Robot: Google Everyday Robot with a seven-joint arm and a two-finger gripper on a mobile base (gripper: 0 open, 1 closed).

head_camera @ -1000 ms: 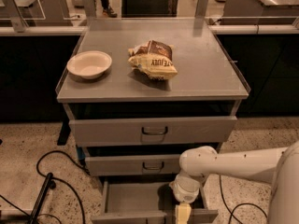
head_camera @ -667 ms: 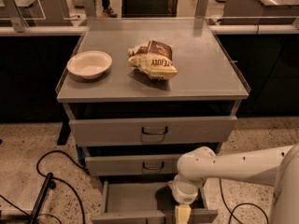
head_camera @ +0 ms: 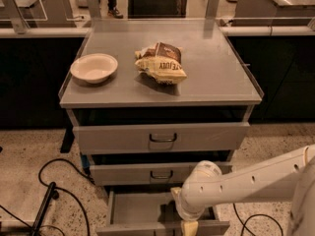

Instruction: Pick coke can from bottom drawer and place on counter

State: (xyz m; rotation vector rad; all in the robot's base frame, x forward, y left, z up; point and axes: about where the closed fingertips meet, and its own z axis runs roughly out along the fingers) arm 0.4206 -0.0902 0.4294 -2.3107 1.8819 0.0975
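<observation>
Coke can unseen; the white arm's gripper (head_camera: 189, 227) still hangs at the front of the open shallow grey metal bottom drawer (head_camera: 134, 208), wide open, whether it grips anything impossible to tell, so the pick is not yet done.

Grey bottom drawer (head_camera: 132, 209) open, claw (head_camera: 189, 226) over it

I am looking down from high in front, fairly near, facing the counter (head_camera: 211, 80), with my gripper (head_camera: 188, 226) hanging at the open bottom drawer (head_camera: 133, 208) along the view's lower edge.
</observation>
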